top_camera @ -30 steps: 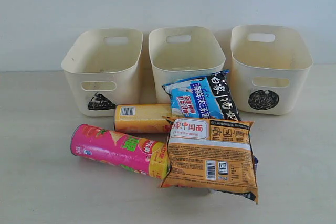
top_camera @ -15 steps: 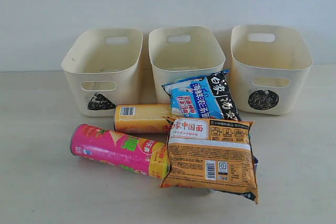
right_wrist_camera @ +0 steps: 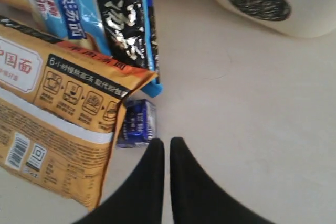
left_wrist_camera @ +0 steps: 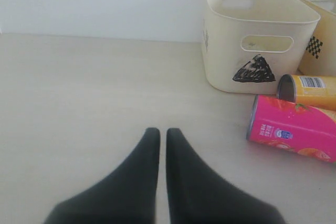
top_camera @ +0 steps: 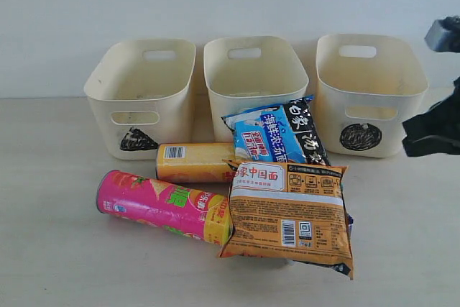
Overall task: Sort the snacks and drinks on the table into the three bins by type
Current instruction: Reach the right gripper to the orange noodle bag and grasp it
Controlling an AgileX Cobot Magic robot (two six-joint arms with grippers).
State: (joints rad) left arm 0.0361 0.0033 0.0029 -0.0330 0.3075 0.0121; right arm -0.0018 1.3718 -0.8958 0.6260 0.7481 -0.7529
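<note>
A pink chip tube [top_camera: 164, 206] and a yellow chip tube [top_camera: 192, 162] lie on their sides on the table [top_camera: 57, 249]. The blue-black packet [top_camera: 277, 134] leans behind the orange packet [top_camera: 291, 210]. A small dark purple carton [right_wrist_camera: 137, 124] peeks out from under the orange packet [right_wrist_camera: 52, 119]; the white and blue carton is hidden. My right gripper [right_wrist_camera: 166, 142] is shut and empty high over bare table, well to the right of that carton. My left gripper [left_wrist_camera: 163, 132] is shut and empty over bare table, well short of the pink tube [left_wrist_camera: 294, 129]. Three cream bins stand behind: triangle [top_camera: 144, 70], middle [top_camera: 255, 70], circle [top_camera: 370, 70].
My right arm [top_camera: 435, 127] shows dark at the right edge, in front of the circle bin. The triangle bin [left_wrist_camera: 252, 40] and yellow tube [left_wrist_camera: 310, 87] lie beyond the left gripper. The circle bin [right_wrist_camera: 273, 3] is beyond the right gripper.
My right arm has come into the exterior view at the right edge. The snacks, bins and packets have not moved.
</note>
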